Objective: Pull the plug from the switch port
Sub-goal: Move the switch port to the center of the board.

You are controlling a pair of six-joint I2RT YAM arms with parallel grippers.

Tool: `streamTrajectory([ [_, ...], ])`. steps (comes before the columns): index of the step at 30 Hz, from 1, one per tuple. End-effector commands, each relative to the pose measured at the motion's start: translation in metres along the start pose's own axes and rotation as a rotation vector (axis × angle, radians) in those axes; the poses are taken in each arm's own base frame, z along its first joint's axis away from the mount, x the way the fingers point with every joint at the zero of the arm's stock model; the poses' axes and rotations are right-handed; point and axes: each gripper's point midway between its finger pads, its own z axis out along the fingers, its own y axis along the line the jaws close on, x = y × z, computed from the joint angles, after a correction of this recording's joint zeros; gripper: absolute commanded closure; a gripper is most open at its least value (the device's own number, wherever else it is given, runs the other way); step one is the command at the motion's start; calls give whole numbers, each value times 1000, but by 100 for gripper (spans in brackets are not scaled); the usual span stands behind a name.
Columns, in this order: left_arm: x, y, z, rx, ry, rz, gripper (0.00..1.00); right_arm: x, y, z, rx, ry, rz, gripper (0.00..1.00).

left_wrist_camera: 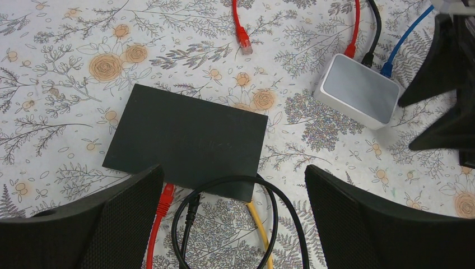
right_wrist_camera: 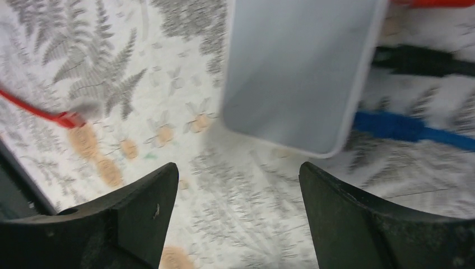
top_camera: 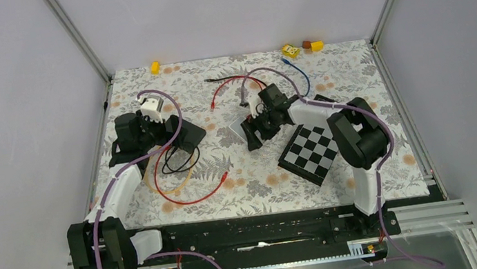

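While your left gripper and right gripper hung spread apart, faint lettering on the black switch was unreadable.

- Black switch, frame centre: smooth matt casing, looks like plastic.
- White switch, upper right: smooth plastic with a faint sheen.
- Counter: matt covering with a floral print.
- Fingers of the left hand: black, finely grained, matt.
- Black cable, lower centre: smooth, slightly glossy sheath.

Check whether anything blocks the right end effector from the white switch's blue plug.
Nothing visible does. The open right end effector hovers near the white switch; the blue plug lies exposed, the black plug beside it.
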Motion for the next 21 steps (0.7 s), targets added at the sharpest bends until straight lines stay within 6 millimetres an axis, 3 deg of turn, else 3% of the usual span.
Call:
streamTrajectory([
  [1, -25, -2, 0, 11, -54, 48, 3, -14, 52, -12, -74, -78, -32, 14],
  [3, -23, -2, 1, 12, -49, 46, 3, -12, 68, -14, -99, -80, -56, 14],
  [5, -22, -1, 1, 10, -45, 44, 3, -15, 68, -17, -74, -100, -78, 13],
  [15, -23, -2, 0, 10, -50, 39, 3, -58, 11, -39, 246, -166, -292, 12],
  [21, -29, -3, -2, 13, -65, 46, 3, -80, -34, -40, 282, -179, -185, 14],
])
